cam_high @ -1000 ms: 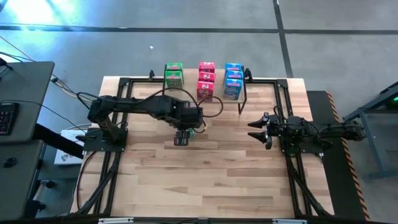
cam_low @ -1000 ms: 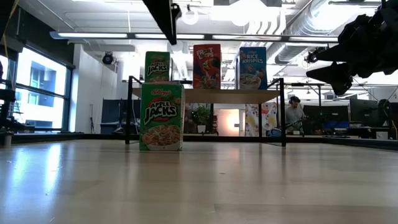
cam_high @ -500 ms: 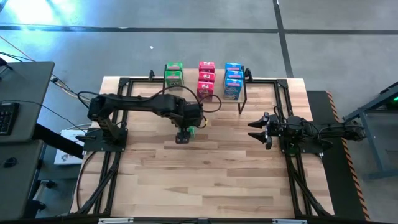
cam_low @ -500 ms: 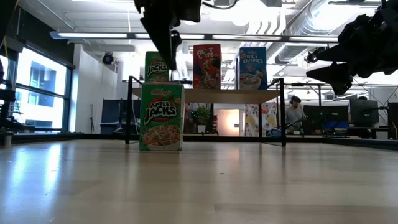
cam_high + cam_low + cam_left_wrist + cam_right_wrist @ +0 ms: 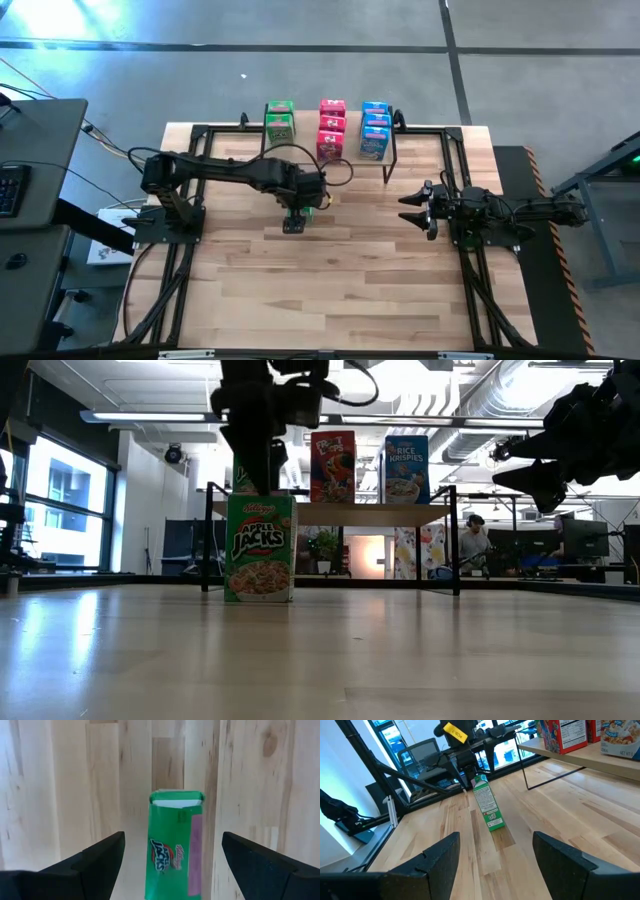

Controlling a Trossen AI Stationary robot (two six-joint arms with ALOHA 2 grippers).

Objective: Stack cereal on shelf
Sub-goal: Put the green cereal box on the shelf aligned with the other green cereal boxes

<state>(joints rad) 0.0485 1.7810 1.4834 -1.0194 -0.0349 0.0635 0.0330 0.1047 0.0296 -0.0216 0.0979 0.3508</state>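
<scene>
One green box (image 5: 259, 548) on wooden tabletop (image 5: 400, 650)

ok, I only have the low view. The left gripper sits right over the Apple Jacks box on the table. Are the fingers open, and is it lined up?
Observer: The left wrist view shows the left gripper open wide, with the green box centred in the gap. Neither finger touches it.
Operator: How full is the shelf? I see only a front row.
Observer: From above, the shelf holds two green boxes, three red boxes and three blue boxes, each colour lined up front to back.
Operator: Right arm?
Observer: The right gripper waits open near the table's right edge, apart from the shelf.
</scene>
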